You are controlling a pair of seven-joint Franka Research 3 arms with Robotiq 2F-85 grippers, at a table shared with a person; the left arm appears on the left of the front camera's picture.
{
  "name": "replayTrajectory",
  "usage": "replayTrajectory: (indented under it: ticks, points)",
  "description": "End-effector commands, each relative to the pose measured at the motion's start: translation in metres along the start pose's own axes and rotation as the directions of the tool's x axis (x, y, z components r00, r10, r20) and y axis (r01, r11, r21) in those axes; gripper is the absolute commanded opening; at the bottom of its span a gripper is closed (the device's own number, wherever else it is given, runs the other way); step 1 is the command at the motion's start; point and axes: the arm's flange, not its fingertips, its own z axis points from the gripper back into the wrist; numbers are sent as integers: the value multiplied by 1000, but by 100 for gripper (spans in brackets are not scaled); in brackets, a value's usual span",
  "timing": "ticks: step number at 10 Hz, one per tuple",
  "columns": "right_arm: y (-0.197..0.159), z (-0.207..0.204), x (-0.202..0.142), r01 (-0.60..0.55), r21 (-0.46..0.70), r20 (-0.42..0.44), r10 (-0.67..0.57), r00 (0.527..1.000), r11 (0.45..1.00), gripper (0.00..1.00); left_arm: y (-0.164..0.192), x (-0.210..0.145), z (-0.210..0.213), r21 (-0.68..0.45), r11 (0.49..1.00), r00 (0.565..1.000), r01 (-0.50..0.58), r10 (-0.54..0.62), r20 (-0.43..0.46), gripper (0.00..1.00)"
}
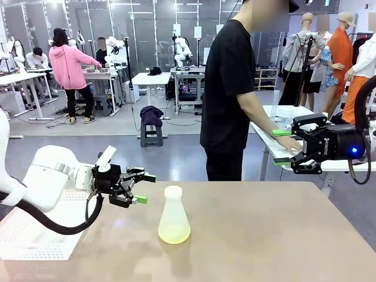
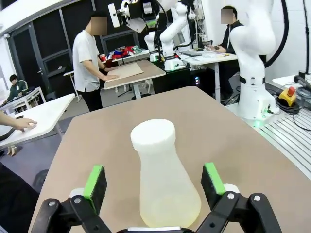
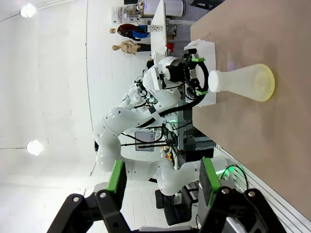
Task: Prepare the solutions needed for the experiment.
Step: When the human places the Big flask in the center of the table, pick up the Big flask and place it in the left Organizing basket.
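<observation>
Frosted conical flask (image 1: 174, 216), pale yellow-green liquid (image 1: 174, 235), smooth tan table (image 1: 264, 235)

The solutions (image 1: 174, 235) sit as a shallow pool of pale yellow-green liquid at the bottom of a frosted, translucent conical flask (image 1: 174, 220); the flask stands upright on the brown table (image 1: 264, 235), near its middle, narrow neck up and mouth capped. From the left wrist view the liquid tints only the flask's wide base; the rest is milky white.
</observation>
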Motion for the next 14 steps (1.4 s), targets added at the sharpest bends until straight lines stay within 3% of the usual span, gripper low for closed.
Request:
replayTrajectory:
  ticks: [1, 3, 5, 7, 10, 14]
  points:
    - [2, 0, 0, 4, 13, 3, -5, 1000, 1000, 76, -1, 1, 3, -5, 1000, 1000, 7, -7, -17, 100]
    - [2, 0, 0, 4, 13, 3, -5, 1000, 1000, 76, 0, 0, 1, 0, 1000, 1000, 0, 0, -3, 100]
    - [2, 0, 0, 4, 13, 3, -5, 1000, 1000, 76, 17, -23, -6, -28, 997, 995, -73, 75, 71, 100]
    - [2, 0, 0, 4, 13, 3, -5, 1000, 1000, 76, 25, -36, -18, -74, 985, 983, -159, 165, 85, 100]
    - [2, 0, 0, 4, 13, 3, -5, 1000, 1000, 76, 36, -49, -37, -103, 977, 974, -189, 199, 104, 100]
    - [2, 0, 0, 4, 13, 3, -5, 1000, 1000, 76, 34, -54, -63, -243, 953, 972, -181, 210, 100, 100]
